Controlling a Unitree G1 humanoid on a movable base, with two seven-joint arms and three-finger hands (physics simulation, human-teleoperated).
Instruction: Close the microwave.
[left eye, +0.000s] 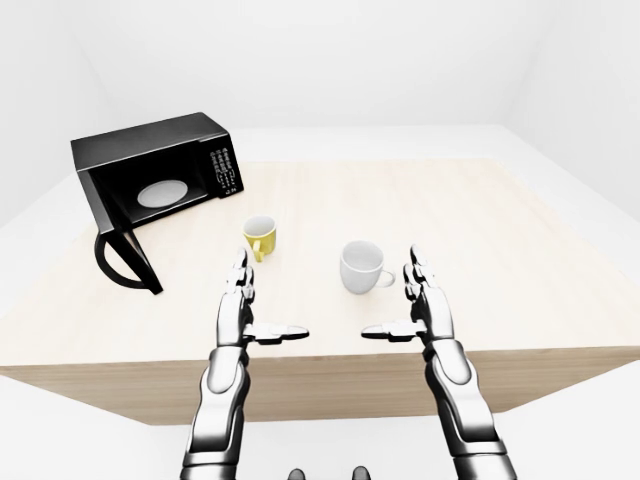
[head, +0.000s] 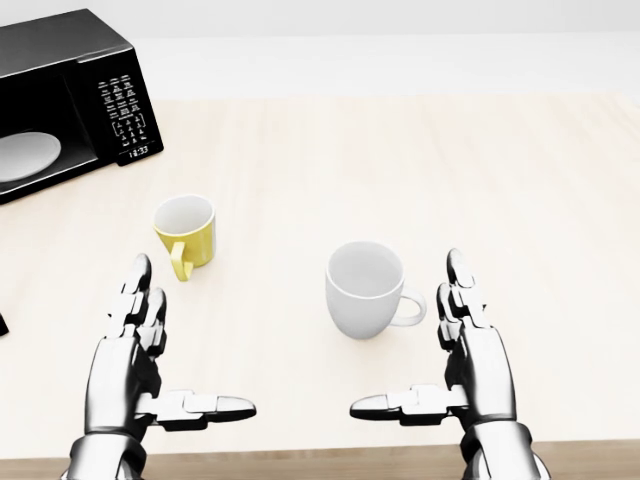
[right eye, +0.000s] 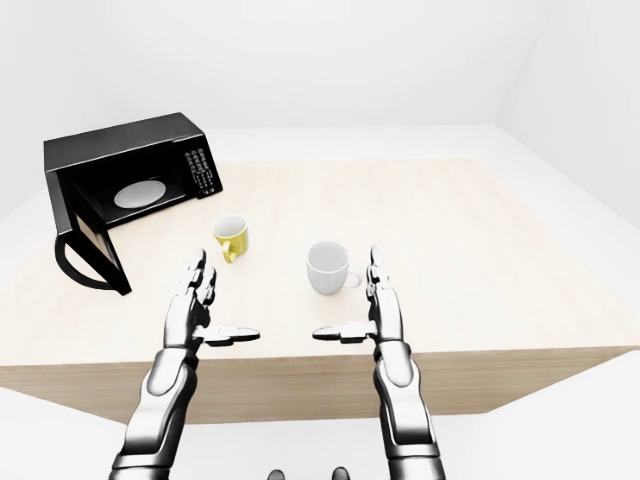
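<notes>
Clearly, in the left-eye view the microwave sits at the table's upper left, its door swung out toward the near edge, up and left of the left hand, which I judge the nearer one. In the head view, both that hand and the right hand hover spread-fingered, holding nothing; the panel's display seems to read 14:33. The right-eye view adds nothing further.
</notes>
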